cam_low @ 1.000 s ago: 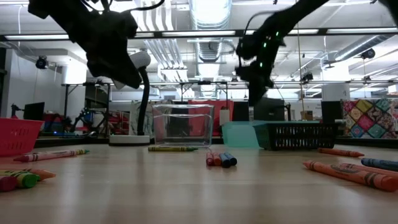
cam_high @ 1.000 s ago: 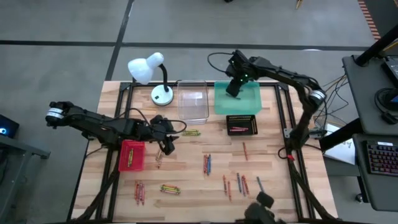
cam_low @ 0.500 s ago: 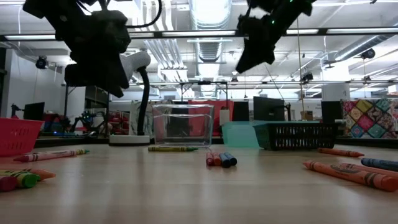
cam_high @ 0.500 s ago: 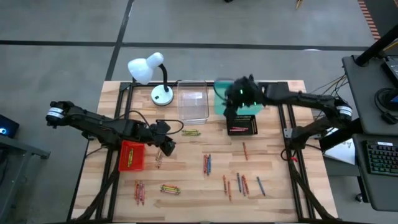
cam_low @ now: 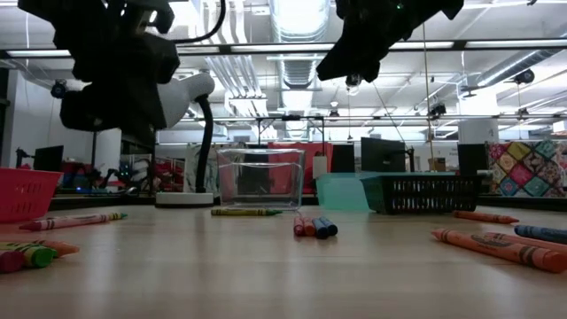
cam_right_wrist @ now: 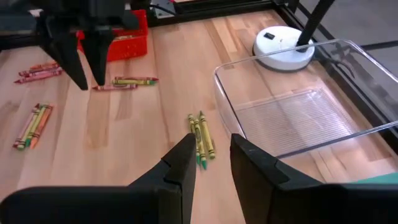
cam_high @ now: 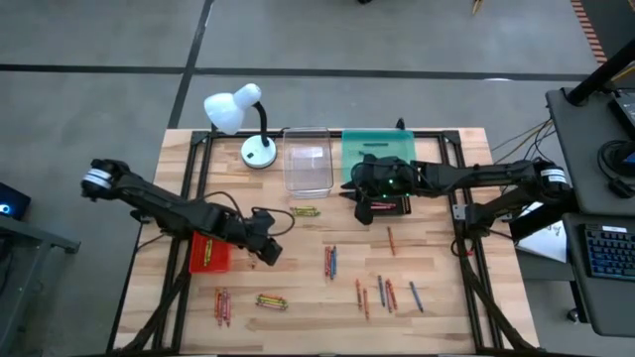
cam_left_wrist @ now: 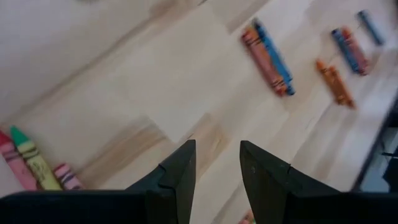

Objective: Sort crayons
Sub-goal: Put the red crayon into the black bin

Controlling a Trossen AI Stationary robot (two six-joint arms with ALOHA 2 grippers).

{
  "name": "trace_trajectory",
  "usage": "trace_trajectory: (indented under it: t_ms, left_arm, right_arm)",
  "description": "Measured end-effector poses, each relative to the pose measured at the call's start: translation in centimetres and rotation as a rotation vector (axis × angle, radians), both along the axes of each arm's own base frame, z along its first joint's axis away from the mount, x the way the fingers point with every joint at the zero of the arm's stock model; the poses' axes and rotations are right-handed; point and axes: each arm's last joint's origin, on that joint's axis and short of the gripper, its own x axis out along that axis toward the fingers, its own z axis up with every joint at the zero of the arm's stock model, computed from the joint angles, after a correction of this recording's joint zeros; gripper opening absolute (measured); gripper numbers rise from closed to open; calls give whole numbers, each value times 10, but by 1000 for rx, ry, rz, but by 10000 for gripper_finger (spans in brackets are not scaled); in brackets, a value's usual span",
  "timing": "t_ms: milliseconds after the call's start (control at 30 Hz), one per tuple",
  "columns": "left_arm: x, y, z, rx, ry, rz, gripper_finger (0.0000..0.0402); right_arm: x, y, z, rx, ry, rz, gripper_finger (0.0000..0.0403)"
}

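Crayons lie scattered flat on the wooden table: three yellow-green ones, a red and blue group, others near the front, and several at the right. One lies in the red tray. My left gripper hangs open just right of the red tray, above the table, with nothing between its fingers. My right gripper is open and holds nothing. It hovers at the black tray's left end, pointing toward the table's left.
A clear tray and a teal tray stand at the far edge. A white desk lamp stands at the far left. Bare wood lies between the crayon groups in the table's middle.
My right gripper has swung from above the teal tray toward the near edge, to over the black tray. It has tipped from pointing down to a clear slant. My left gripper has shifted a little toward the near edge beside the red tray and rolled about its own axis.
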Motion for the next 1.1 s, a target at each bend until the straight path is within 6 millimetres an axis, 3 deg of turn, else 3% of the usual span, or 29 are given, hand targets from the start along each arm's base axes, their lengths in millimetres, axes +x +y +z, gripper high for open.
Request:
trace_trajectory:
  t_ms: [400, 733, 1100]
  left_arm:
    - [25, -14, -5, -24, 116, -76, 107]
    - [22, -19, -6, -4, 357, 16, 107]
    - [18, -23, -27, 40, 519, 53, 120]
  right_arm:
    - [0, 0, -1, 1, 8, 0, 84]
    - [-1, 0, -7, 4, 31, 0, 82]
    - [7, -1, -23, 32, 83, -14, 77]
